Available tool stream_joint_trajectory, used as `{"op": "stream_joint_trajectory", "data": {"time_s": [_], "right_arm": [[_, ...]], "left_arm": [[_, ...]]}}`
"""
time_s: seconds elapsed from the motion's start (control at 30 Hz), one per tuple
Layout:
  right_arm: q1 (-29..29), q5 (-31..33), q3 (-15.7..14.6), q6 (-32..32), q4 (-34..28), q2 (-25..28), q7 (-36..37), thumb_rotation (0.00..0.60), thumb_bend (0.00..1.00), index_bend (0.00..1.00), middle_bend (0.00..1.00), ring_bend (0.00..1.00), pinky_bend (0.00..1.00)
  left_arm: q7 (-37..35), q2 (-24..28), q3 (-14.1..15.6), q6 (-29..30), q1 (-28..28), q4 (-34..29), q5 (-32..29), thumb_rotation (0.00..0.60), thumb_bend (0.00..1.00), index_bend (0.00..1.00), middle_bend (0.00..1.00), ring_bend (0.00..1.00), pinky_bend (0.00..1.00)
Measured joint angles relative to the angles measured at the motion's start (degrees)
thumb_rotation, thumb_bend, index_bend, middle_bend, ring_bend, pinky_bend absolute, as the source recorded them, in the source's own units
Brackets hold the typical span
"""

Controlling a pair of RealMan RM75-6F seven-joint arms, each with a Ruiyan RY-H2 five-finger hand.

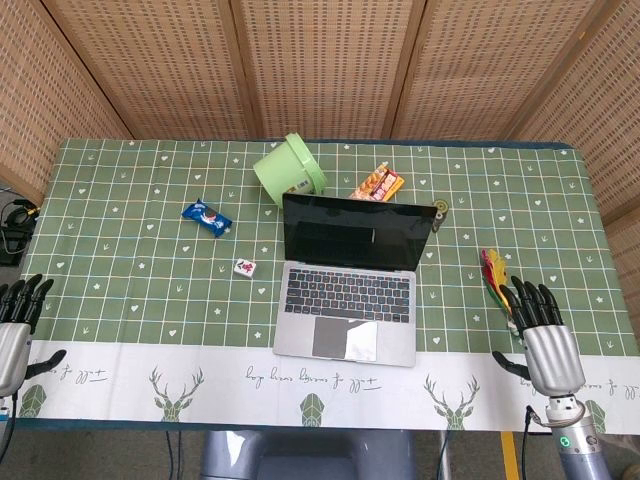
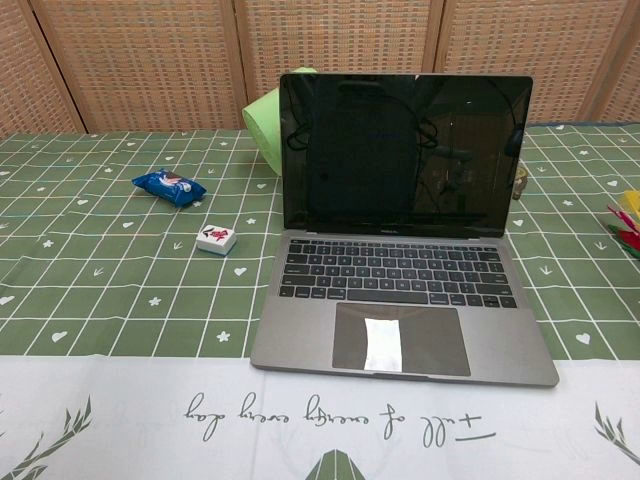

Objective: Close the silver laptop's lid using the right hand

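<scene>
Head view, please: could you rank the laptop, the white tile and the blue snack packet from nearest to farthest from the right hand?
From the right hand:
1. Laptop, centre.
2. White tile, just beyond the laptop.
3. Blue snack packet, farther left and back.

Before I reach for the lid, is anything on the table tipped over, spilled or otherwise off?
One thing: the green cup behind the laptop lies on its side, nothing spilled that I can see. The laptop sits square and open, screen dark. The right hand is at the table's near edge, holding nothing.
</scene>
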Motion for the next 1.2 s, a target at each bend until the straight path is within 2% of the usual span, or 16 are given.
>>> {"op": "stream_joint_trajectory", "data": {"time_s": [1.2], "right_arm": [[0.3, -0.1, -0.4, -1.1, -1.2, 0.6, 1.9, 0.600, 0.22, 0.00, 0.00, 0.00, 0.00]], "left_arm": [[0.2, 0.2, -0.1, 0.7, 0.3, -0.4, 0.2, 0.600, 0.00, 0.00, 0.00, 0.00, 0.00]]}}
